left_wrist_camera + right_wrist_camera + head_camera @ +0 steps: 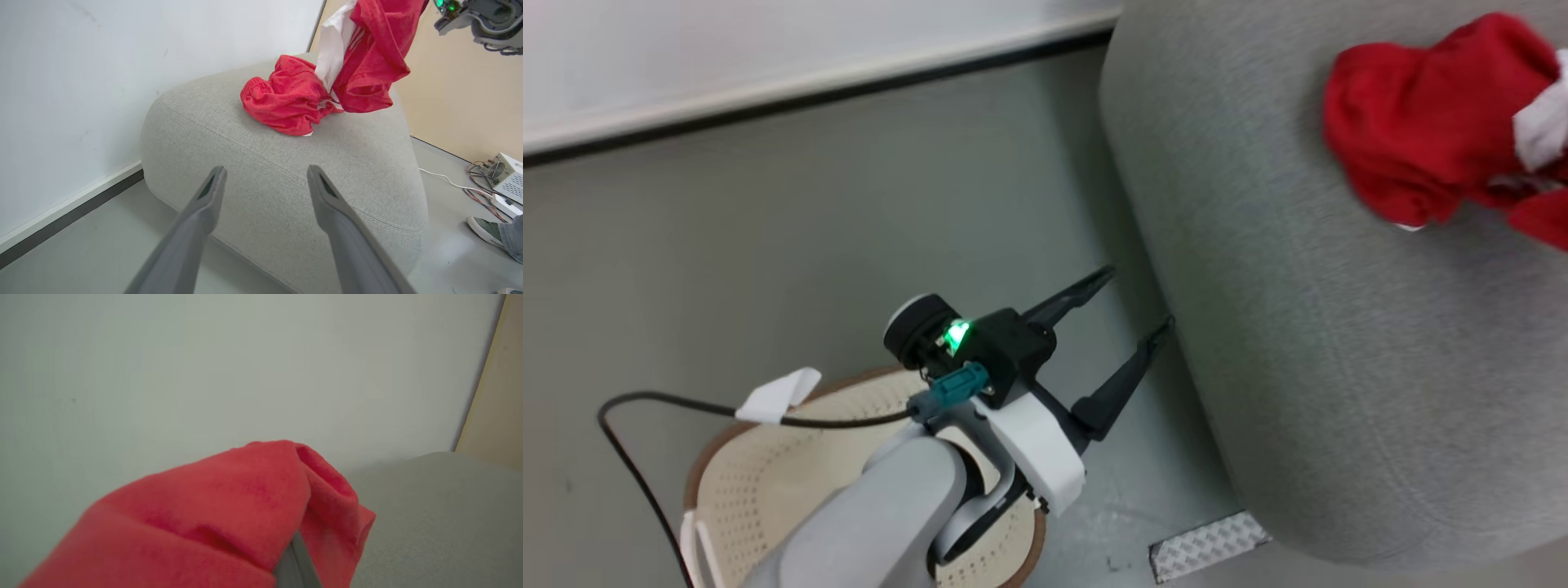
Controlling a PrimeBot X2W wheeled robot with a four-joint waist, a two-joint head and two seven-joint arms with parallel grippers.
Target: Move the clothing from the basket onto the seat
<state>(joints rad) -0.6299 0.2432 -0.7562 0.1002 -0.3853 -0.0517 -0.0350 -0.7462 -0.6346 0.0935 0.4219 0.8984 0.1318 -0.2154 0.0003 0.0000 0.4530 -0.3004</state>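
Head view: my left gripper [1139, 298] hangs with its fingers spread wide and empty, over the floor [849, 204] between the basket [768, 482] and the seat [1339, 367]. My right gripper [296, 555] is clenched on a fold of the clothing [294, 94]. The clothing's upper part hangs from that grip, and its lower part lies bunched on top of the seat, near the wall [102, 61]. A person's shoe [486, 230] stands on the floor beside the seat.
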